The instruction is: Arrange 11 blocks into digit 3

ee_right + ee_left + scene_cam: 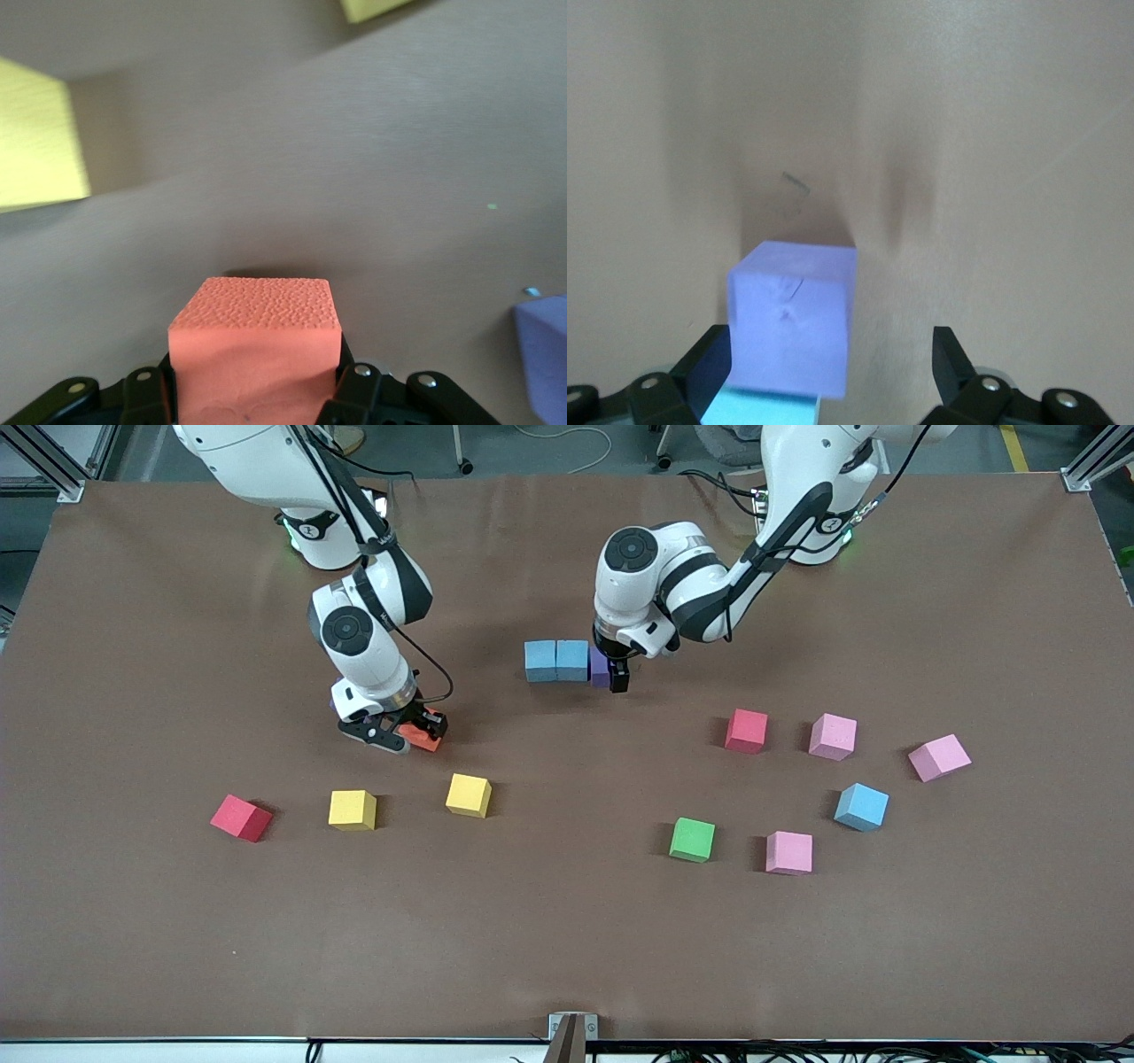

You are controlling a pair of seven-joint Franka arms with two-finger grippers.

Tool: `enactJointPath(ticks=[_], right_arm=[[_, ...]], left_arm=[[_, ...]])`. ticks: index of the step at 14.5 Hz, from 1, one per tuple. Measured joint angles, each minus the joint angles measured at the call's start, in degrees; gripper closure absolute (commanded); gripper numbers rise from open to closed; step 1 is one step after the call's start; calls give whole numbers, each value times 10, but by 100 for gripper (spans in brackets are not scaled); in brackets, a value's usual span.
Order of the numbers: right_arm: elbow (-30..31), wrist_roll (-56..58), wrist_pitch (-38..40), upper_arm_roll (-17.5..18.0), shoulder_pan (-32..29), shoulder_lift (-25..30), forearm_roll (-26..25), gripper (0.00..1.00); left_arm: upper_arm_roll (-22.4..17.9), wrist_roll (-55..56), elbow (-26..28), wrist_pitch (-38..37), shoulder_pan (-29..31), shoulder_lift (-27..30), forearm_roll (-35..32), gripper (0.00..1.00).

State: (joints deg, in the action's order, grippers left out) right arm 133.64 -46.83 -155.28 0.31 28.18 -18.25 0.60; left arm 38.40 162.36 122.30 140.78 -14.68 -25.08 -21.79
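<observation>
— So, where do I stand?
— My left tool [617,677], jaws apart, frees the purple block [600,666] beside two blue blocks [556,661], starting the digit's bar.
— And the right?
— My right tool [403,729] is clamped on an orange block [419,736], ready to lift it off the desk [567,957].

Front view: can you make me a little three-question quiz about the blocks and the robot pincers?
1. True or false: the right pincer is shut on the small orange foam cube.
2. Which colour is the cube beside the two blue foam cubes in the row? A green, B purple, C yellow.
3. Fill in: the left pincer, around the purple foam cube, is ____.

Key: 1 true; 2 B; 3 open.
</observation>
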Motion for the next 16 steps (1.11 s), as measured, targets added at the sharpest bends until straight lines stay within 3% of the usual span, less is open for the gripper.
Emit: enactJointPath(ticks=[6, 13, 16], right_arm=[[-83, 13, 97, 3, 80, 0, -1, 100], [-127, 43, 107, 4, 132, -18, 14, 100], [-157, 43, 107, 4, 146, -45, 38, 100]], left_arm=[[22, -21, -30, -91, 2, 47, -7, 0], [20, -80, -101, -171, 55, 54, -30, 0], [20, -165, -147, -217, 89, 53, -33, 0]])
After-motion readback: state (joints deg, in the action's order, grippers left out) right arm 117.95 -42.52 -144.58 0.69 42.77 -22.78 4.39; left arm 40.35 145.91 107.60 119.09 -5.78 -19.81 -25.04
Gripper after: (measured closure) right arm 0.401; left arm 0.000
